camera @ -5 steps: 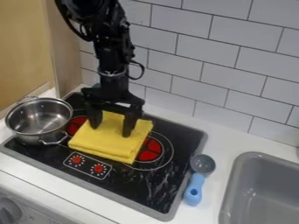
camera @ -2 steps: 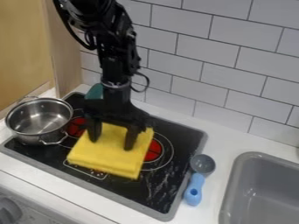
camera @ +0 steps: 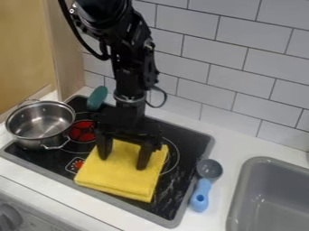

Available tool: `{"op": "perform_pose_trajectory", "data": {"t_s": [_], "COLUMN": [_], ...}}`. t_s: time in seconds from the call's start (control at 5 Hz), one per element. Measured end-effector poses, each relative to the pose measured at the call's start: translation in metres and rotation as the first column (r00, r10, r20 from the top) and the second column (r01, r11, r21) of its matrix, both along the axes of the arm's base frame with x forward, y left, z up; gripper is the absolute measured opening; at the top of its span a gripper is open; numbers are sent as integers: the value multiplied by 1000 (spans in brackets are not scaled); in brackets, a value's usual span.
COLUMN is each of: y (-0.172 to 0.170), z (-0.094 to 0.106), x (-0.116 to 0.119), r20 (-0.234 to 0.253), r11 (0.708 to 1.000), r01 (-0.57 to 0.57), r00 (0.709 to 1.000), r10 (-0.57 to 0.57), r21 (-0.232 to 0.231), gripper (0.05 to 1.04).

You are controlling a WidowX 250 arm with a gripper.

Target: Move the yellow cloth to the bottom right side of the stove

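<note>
"One view submitted, the camera view. Where is the yellow cloth (camera: 118, 180)?"

"Flat on the stove (camera: 192, 146), folded into a thick pad. It lies against the middle of the stove's near edge, covering part of the control panel. Its destination, the bottom right corner, is further along that edge."

"Condition of the fingers (camera: 144, 156)?"

"Open, standing well apart, tips down on the upper face of the cloth. No fold is seen pinched between them."

"Then why are they set so?"

"In my judgement, to push the pad down and slide it. Two spread contacts should keep it from turning, and a folded pad ought to travel as one piece."

"Other items?"

"A steel pot (camera: 41, 125) at the stove's left corner, clear of the route. A green utensil (camera: 96, 98) by the far edge, behind the cloth. A blue-handled scoop (camera: 201, 196) along the right edge, beside the target corner. A grey sink (camera: 234, 198) is set into the desk (camera: 208, 220), off that same edge."

"Findings?"

"Task incomplete. The next move calls for a short slide rightward along the near edge, under steady pressure. Risks: the top layer may slip over the lower one, or the pad may nudge the scoop."
</note>
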State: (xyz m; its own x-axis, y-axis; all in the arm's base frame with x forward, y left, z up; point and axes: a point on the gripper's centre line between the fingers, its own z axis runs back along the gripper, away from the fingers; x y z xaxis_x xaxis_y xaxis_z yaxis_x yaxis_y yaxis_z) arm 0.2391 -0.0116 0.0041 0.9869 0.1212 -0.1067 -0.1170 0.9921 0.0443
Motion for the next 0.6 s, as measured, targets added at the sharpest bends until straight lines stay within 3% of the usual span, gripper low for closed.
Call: {"op": "perform_pose_trajectory", "data": {"t_s": [0.6], "y": [-29], "z": [-1], "x": [-43], "r20": [-1], "r11": [998], "r01": [52], "r00": [999], "r10": [-52], "r21": [18], "gripper": [1000]}}
